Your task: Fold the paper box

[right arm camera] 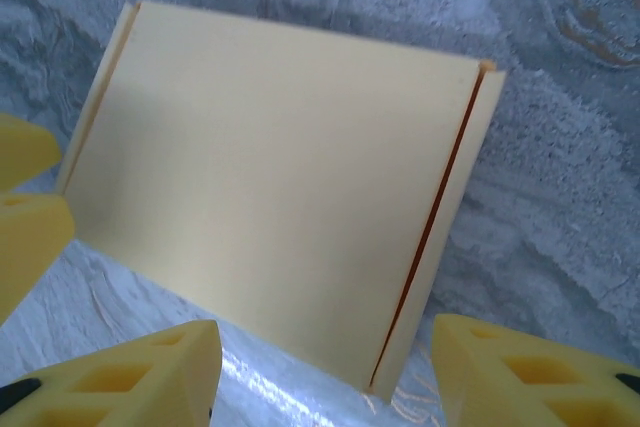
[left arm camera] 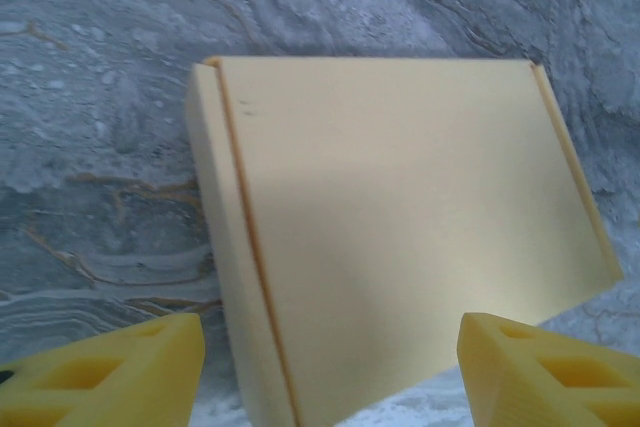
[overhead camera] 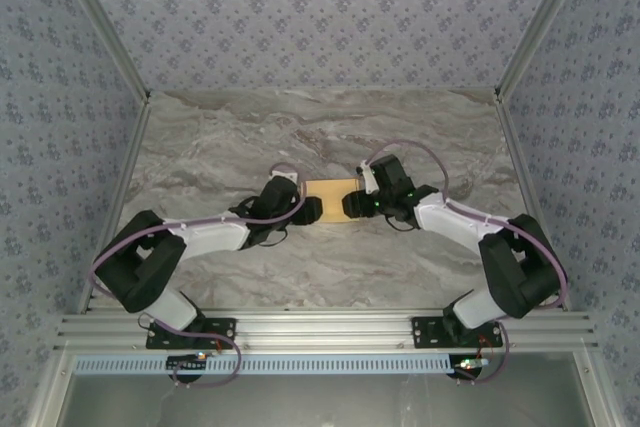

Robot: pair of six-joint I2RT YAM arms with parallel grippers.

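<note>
The paper box (overhead camera: 330, 197) lies flat on the marble table as a closed, pale yellow rectangular box, between the two arms. In the left wrist view the box (left arm camera: 400, 237) shows its lid and left side wall. My left gripper (left arm camera: 330, 347) is open, its yellow fingers (left arm camera: 120, 372) standing apart at either side of the box's near edge without touching it. In the right wrist view the box (right arm camera: 270, 207) shows its right side seam. My right gripper (right arm camera: 325, 347) is open too, just short of the box. From above, the left gripper (overhead camera: 305, 209) and right gripper (overhead camera: 358, 205) flank the box ends.
The marble tabletop (overhead camera: 320, 127) spreads around the box, with patterned walls on three sides. An aluminium rail (overhead camera: 320, 329) carries both arm bases at the near edge. The left gripper's fingertips (right arm camera: 20, 197) show at the left edge of the right wrist view.
</note>
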